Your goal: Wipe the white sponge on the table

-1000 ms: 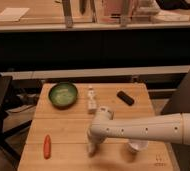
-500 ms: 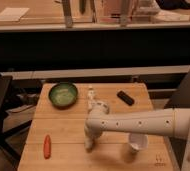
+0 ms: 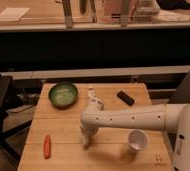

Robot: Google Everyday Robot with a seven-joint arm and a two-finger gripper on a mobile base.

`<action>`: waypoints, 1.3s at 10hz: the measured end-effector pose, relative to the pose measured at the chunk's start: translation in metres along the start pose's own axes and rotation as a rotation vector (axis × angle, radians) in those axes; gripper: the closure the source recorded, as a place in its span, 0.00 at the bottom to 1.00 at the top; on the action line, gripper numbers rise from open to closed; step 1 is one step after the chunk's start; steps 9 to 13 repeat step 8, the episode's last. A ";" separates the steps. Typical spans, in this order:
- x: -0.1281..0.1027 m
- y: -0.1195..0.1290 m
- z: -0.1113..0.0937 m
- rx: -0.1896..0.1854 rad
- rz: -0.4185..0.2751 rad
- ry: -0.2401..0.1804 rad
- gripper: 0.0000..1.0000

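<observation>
The table [image 3: 63, 125] is a small light-brown wooden top with plank grain in the middle of the camera view. My white arm reaches in from the right across its front half. My gripper [image 3: 85, 138] points down at the tabletop, left of centre near the front. A small pale shape at its tip [image 3: 85, 145] touches the wood and may be the white sponge; I cannot tell it apart from the gripper.
A green bowl [image 3: 63, 94] stands at the back left, a small white bottle [image 3: 91, 93] beside it, and a black bar-shaped object [image 3: 125, 97] at the back right. An orange carrot [image 3: 47, 146] lies front left. A white cup [image 3: 137, 140] stands front right. A dark counter [image 3: 93, 47] runs behind.
My gripper and forearm have slid a little to the left over the tabletop. The bowl, bottle, carrot, cup and black object have not moved.
</observation>
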 end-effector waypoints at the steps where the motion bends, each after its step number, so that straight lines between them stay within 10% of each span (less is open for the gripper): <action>1: 0.000 -0.002 0.000 0.000 -0.002 0.000 0.96; 13: 0.007 -0.009 0.001 0.012 -0.001 -0.008 0.96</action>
